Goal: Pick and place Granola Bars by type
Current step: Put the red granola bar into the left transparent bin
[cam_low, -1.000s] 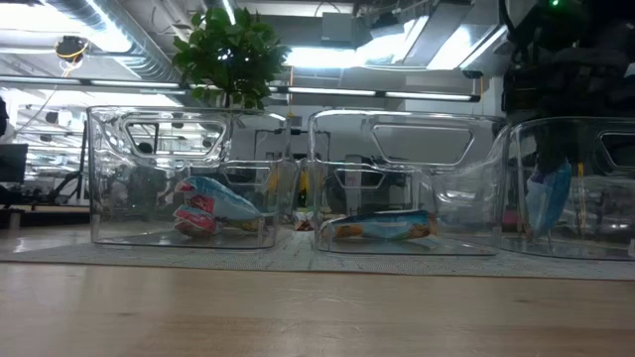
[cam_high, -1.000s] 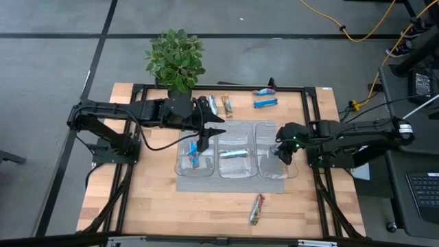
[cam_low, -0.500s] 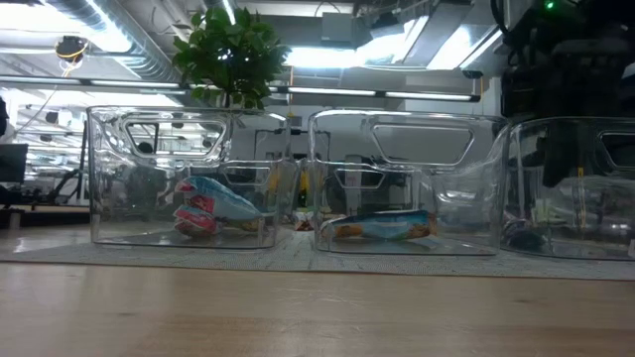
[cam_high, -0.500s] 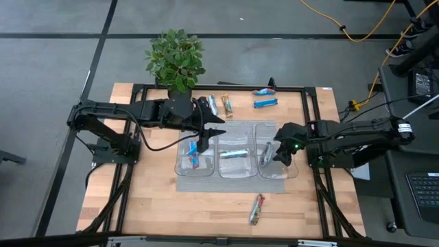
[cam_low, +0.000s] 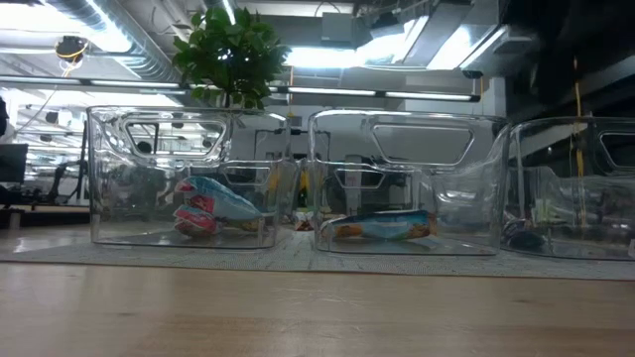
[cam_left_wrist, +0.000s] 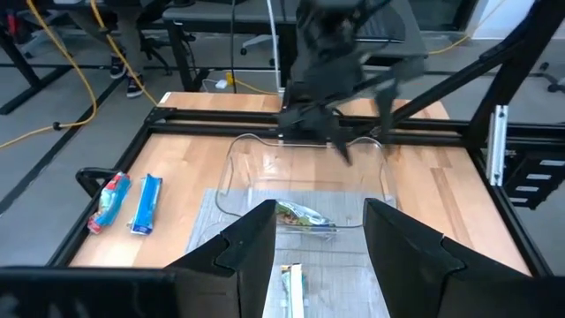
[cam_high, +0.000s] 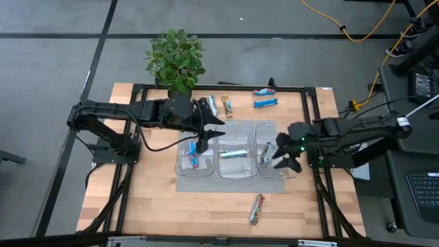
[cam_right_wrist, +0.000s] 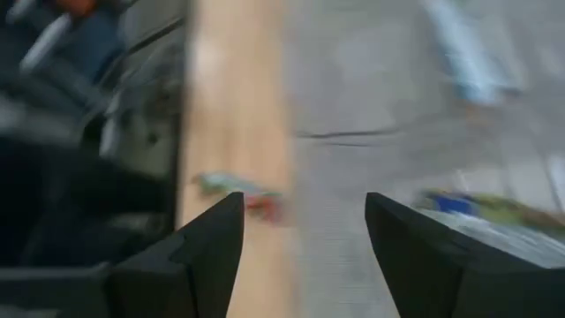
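Three clear bins [cam_high: 238, 159] in a row on a grey mat [cam_high: 233, 184] at the middle of the tabletop [cam_high: 151, 206], seen from above and, level, from the front edge.

Left bin [cam_high: 193, 159]: one bar with a red and blue wrapper [cam_high: 194, 160], long axis roughly toward the far edge; from table height, lying tilted against the bin floor [cam_low: 210, 206].

Middle bin [cam_high: 234, 156]: one silver-blue bar [cam_high: 234, 153], long axis parallel to the far edge, lying flat [cam_low: 383, 226].

Right bin [cam_high: 274, 159]: one silvery bar [cam_high: 265, 154], long axis nearly toward the far edge, slightly slanted.

Outside the bins: two bars [cam_high: 219, 105] side by side near the far edge, next to the potted plant [cam_high: 175, 60], both pointing roughly toward that edge; two blue bars [cam_high: 264, 97] nearer the far right corner, long axes close to parallel with the far edge; one bar with green and red [cam_high: 256, 208] near the front edge, slanted.

Left gripper [cam_high: 206, 137] above the far rim of the left bin, fingers [cam_left_wrist: 243, 252] spread, nothing between them.

Right gripper [cam_high: 282, 152] over the right part of the right bin, jaws released and empty.
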